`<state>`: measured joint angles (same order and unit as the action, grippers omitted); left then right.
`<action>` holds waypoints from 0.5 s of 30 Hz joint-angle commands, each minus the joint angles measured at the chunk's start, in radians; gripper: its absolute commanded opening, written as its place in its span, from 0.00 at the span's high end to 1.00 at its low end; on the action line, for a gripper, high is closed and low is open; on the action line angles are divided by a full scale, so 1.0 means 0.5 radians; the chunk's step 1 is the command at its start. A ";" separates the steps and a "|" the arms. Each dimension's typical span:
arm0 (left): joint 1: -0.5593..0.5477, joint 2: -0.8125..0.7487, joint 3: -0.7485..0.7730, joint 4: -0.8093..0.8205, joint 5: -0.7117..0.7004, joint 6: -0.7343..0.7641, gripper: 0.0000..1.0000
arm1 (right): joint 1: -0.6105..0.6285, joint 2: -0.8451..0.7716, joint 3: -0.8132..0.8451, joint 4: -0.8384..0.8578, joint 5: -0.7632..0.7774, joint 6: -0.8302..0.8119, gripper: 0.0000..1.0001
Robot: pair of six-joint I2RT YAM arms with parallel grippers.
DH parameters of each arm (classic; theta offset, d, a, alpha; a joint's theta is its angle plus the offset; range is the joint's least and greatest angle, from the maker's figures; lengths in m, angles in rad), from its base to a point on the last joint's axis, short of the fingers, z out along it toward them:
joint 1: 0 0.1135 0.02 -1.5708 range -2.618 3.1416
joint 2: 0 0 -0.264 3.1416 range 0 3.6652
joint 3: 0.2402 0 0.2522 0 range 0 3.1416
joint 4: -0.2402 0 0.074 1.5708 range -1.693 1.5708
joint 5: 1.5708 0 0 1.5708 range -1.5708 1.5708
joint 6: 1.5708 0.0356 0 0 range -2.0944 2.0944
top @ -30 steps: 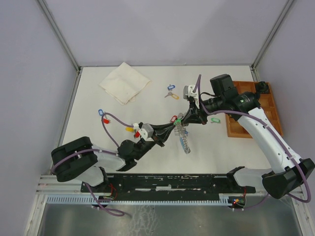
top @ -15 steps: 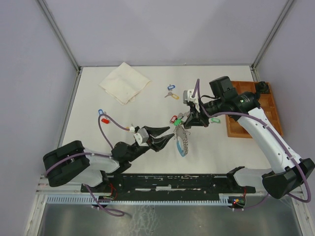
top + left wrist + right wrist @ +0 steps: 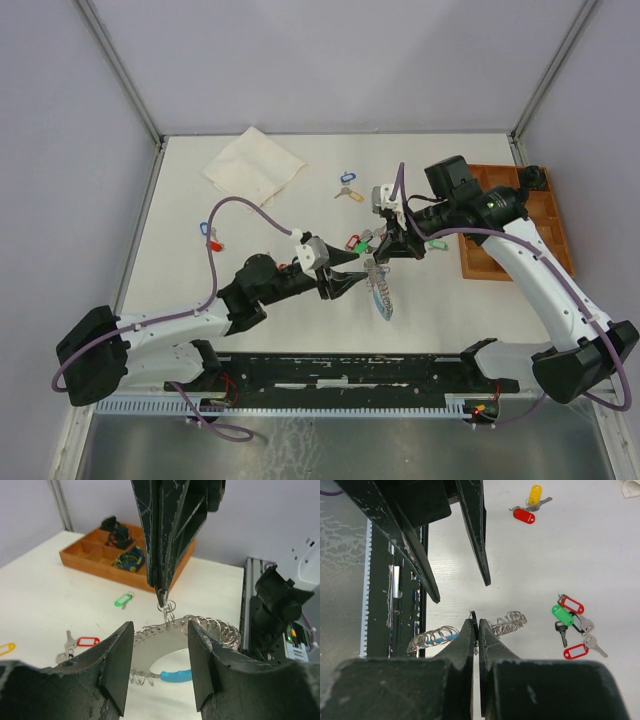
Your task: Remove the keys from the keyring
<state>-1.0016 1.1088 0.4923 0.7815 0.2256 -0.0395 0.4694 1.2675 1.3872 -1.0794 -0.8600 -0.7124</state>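
Nearest the arm bases, the left end effector [image 3: 356,273] stands released, its two fingers parted with clear air between them and nothing in their hold. Just past its fingertips hangs the keyring [image 3: 212,629], a loop of silvery chain with a light-blue band at its low end; whether that end touches the surface [image 3: 180,200] cannot be told. The right end effector [image 3: 474,627] reaches down onto the loop from above, clenched on a small ring at the loop's top edge, its tips pressed together. Beside it, toward the left arm, a cluster of keys [image 3: 570,621] with red, green and dark tags lies apart from the loop. On its other side a green-tagged key [image 3: 435,244] lies between it and the rim of the wooden tray [image 3: 468,262]. Farther off lie two tagged keys [image 3: 346,186], then a folded cloth [image 3: 254,167] near the far left corner, with bare surface around it.
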 commanded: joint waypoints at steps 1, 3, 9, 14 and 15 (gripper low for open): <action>0.021 0.031 0.198 -0.426 0.175 0.088 0.45 | 0.010 -0.004 0.032 0.035 -0.097 -0.026 0.99; 0.020 0.059 0.227 -0.445 0.194 0.078 0.46 | 0.012 -0.001 0.031 0.037 -0.102 -0.026 0.99; 0.021 0.185 0.289 -0.398 0.231 -0.018 0.51 | 0.010 0.000 0.024 0.038 -0.106 -0.026 0.99; 0.019 0.258 0.326 -0.345 0.218 -0.086 0.58 | 0.011 0.002 0.023 0.039 -0.108 -0.026 0.99; 0.021 0.269 0.332 -0.338 0.215 -0.096 0.59 | 0.012 0.002 0.021 0.036 -0.109 -0.027 0.99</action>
<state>-0.9958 1.2301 0.6025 0.5697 0.3172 -0.0425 0.4698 1.2736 1.3872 -1.0790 -0.8745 -0.7132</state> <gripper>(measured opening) 0.429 0.037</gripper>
